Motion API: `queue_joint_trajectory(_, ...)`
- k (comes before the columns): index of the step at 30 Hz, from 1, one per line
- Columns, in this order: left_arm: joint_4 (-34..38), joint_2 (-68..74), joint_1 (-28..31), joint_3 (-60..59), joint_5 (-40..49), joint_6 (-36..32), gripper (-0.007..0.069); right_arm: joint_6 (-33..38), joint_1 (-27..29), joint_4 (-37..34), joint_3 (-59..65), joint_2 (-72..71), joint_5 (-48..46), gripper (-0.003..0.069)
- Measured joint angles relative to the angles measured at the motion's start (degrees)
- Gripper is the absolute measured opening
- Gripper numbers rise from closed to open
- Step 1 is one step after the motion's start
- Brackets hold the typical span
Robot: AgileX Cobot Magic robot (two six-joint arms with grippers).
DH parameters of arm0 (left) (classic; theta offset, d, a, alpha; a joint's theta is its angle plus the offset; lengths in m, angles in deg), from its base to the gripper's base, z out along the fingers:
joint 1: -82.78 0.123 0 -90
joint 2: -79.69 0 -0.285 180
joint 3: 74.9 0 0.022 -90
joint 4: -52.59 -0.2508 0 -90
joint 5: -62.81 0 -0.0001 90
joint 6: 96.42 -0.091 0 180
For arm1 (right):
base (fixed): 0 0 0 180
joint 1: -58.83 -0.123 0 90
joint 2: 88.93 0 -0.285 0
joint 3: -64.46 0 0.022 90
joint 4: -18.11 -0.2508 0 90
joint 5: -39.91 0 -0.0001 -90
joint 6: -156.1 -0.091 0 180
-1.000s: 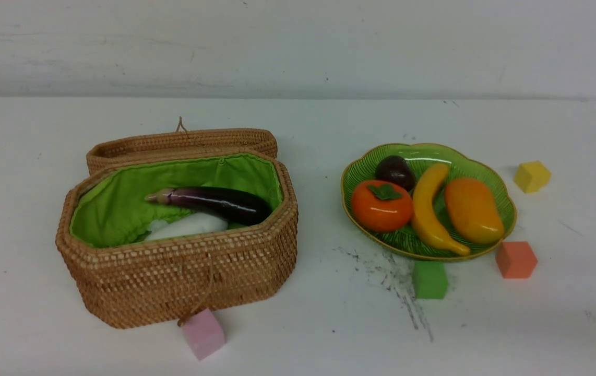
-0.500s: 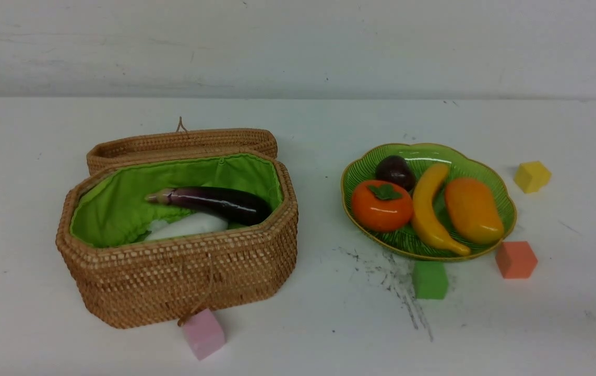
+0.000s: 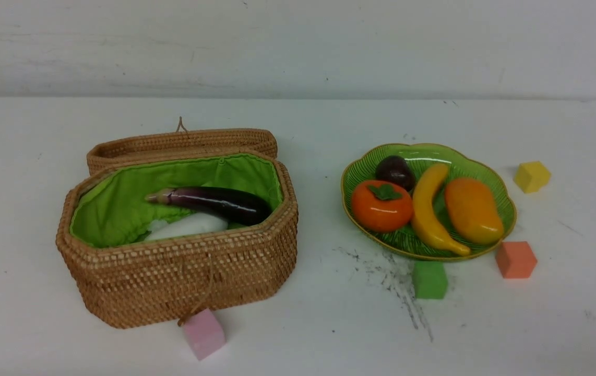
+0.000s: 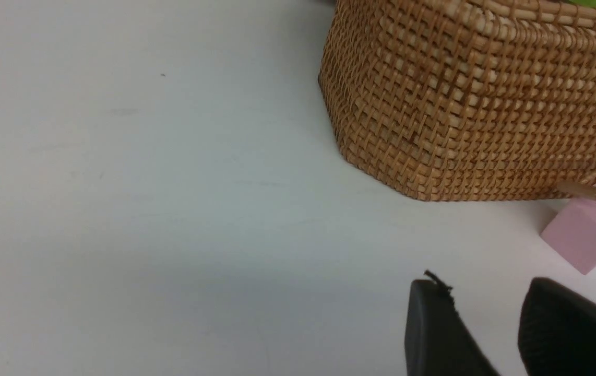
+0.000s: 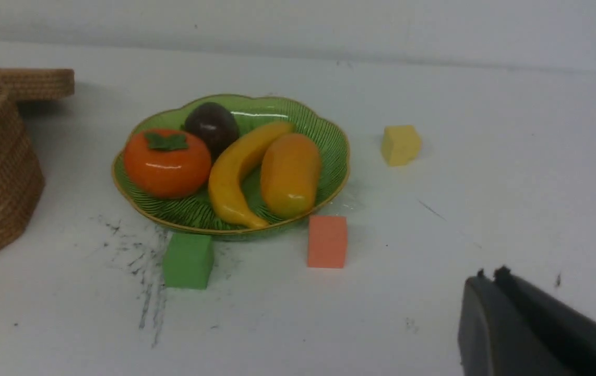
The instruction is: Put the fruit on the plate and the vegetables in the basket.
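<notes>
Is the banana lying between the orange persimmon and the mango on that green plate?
Yes, the banana lies on the plate with the persimmon on one side and the mango on the other.

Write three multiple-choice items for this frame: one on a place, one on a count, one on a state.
1. Where does the eggplant lie?
A. On the plate
B. In the basket
C. On the table

2. How many fruits are on the plate?
A. Two
B. Three
C. Four

3. How is the basket lid?
A. Open, folded back behind it
B. Shut
C. Lying on the plate

Answers:
1. B: it rests on the green lining, beside a white vegetable.
2. C: persimmon, banana, mango and mangosteen.
3. A: the lining and contents show from above.
</notes>
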Motion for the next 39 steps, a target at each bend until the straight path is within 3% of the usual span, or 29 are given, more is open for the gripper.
queue_joint_trajectory(8,0.0,0.0,0.0,0.0,0.0,0.0,0.0239,-14.1,0.0,12.0,18.5,-7.8,4.2,0.0018)
queue_joint_trajectory(15,0.0,0.0,0.0,0.0,0.0,0.0,0.0239,-18.9,0.0,14.6,22.5,-8.0,9.5,0.002)
queue_joint_trajectory(21,0.0,0.0,0.0,0.0,0.0,0.0,0.0239,-15.2,0.0,11.6,22.6,-8.0,10.0,0.0025)
queue_joint_trajectory(26,0.0,0.0,0.0,0.0,0.0,0.0,0.0239,-5.0,0.3,4.2,22.6,-8.0,10.4,0.003)
queue_joint_trajectory(39,0.0,0.0,0.0,0.0,0.0,0.0,0.0239,-3.7,1.1,3.4,22.6,-8.0,10.4,0.0044)
